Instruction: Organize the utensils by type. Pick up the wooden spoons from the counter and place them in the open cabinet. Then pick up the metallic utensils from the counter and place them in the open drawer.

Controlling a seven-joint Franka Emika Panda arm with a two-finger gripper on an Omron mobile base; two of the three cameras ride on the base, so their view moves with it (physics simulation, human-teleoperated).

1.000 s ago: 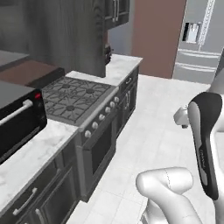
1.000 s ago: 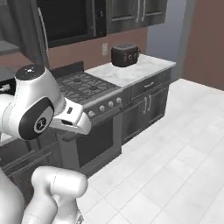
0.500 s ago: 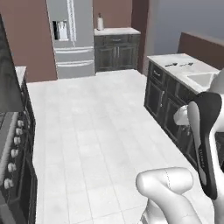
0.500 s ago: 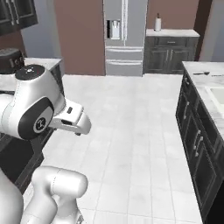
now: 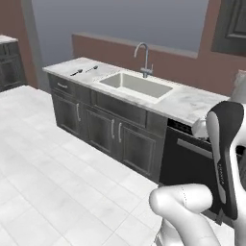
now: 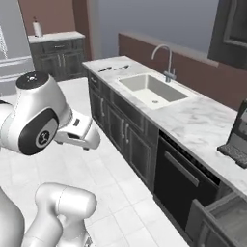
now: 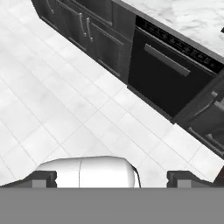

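Since half a second ago our base has swung round to face the sink worktop (image 5: 192, 103) — we're on the approach, tool (image 7: 112, 178) spread wide and empty over the floor, and must next drive toward the metallic utensils (image 5: 82, 71) at its far left end.

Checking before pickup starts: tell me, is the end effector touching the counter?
Apart. The hand view shows the open end effector over floor tiles, with the counter far off.

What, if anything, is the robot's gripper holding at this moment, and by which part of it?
Nothing is held. In the hand view the gripper is open, with only the robot's own white body and floor tiles between its fingertips.
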